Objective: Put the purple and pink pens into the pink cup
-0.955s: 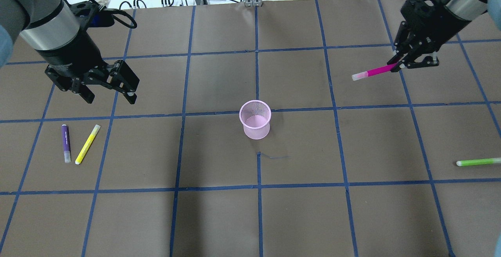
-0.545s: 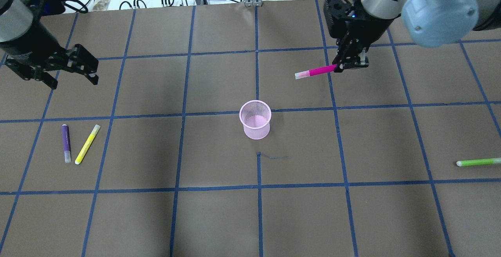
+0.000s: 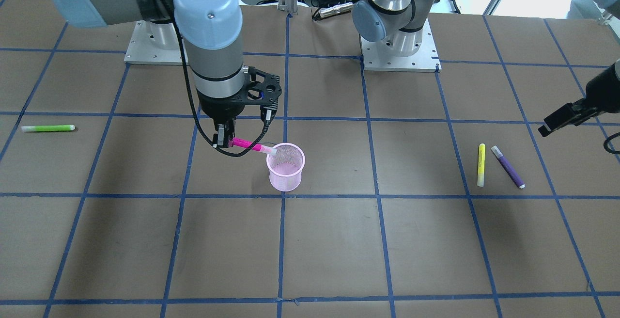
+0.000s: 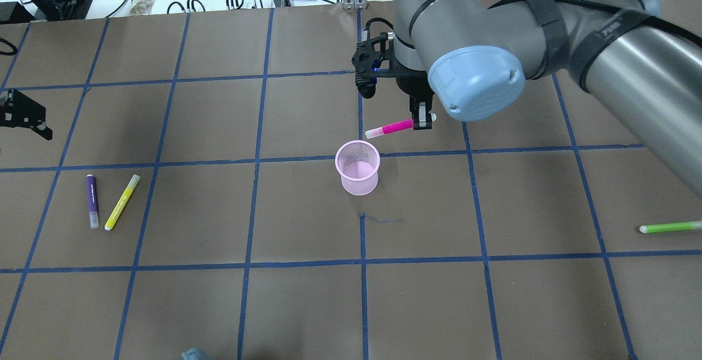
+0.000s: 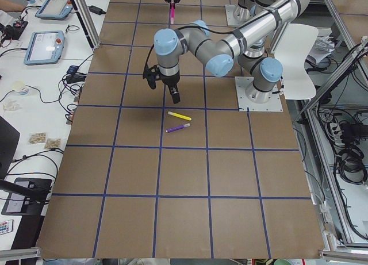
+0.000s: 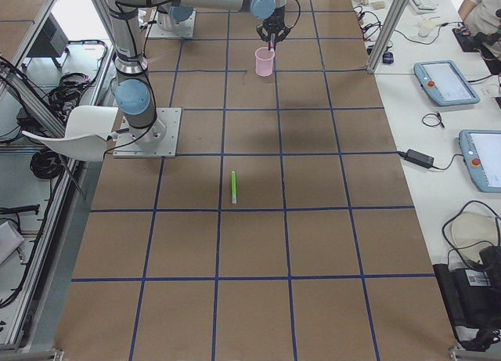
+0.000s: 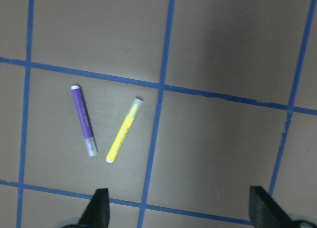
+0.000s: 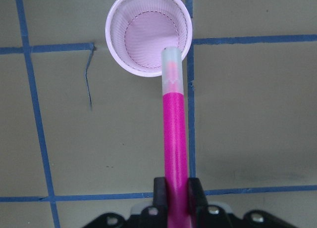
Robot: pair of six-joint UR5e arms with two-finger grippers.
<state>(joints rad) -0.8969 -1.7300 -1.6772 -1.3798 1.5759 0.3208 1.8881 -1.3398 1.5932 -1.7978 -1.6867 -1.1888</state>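
Note:
The pink mesh cup [image 4: 357, 169] stands upright near the table's middle. My right gripper [image 4: 422, 124] is shut on the magenta end of the pink pen [image 4: 392, 128] and holds it almost level above the table. In the right wrist view the pen's [image 8: 176, 134] clear cap reaches over the cup's [image 8: 148, 35] near rim. The purple pen [image 4: 92, 200] lies flat at the left. My left gripper [image 7: 181, 213] is open and empty, high above the purple pen [image 7: 83, 120] and to its side.
A yellow pen [image 4: 122, 202] lies right beside the purple one, apart from it. A green pen [image 4: 670, 227] lies far off at the right edge. Blue tape lines grid the brown table. Cables lie beyond the far edge.
My right gripper has carried the pink pen leftward and nearer, from the far right to just beside the cup. My left arm has drawn back toward the view's left edge, still open.

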